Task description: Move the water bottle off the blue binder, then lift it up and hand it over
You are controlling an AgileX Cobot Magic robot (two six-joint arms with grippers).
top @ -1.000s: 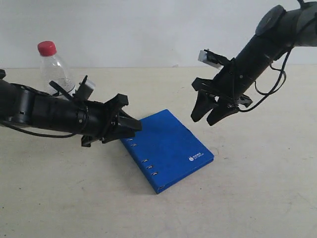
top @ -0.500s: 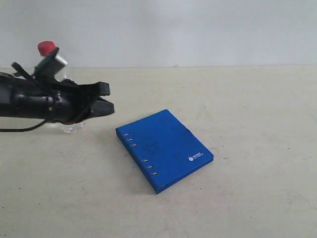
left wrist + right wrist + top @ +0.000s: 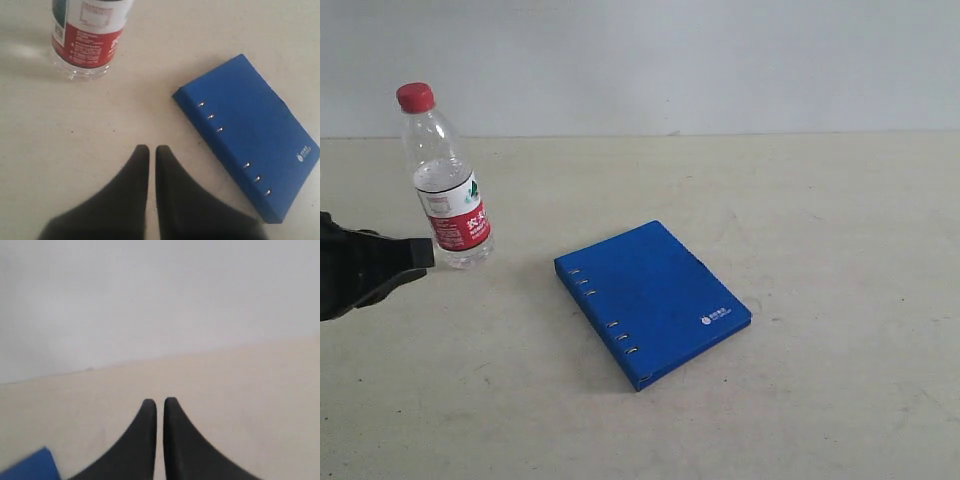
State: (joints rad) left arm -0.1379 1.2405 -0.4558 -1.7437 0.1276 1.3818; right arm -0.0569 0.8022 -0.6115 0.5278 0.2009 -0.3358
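Note:
The water bottle [image 3: 445, 180], clear with a red cap and a red label, stands upright on the table, left of the blue binder [image 3: 652, 300] and apart from it. In the left wrist view the bottle's base [image 3: 89, 40] and the binder [image 3: 252, 132] both show. My left gripper [image 3: 420, 255] sits at the exterior view's left edge, just left of the bottle's base, not touching it. Its jaws [image 3: 149, 149] are shut with nothing between them. My right gripper [image 3: 159, 401] is shut, empty and outside the exterior view. A corner of the binder [image 3: 30, 467] shows in its view.
The beige table [image 3: 820, 220] spreads around both objects and meets a pale wall [image 3: 670, 60] behind.
The left arm has pulled back to the left edge, uncovering the bottle. The right arm, over the binder a second ago, has left the exterior view.

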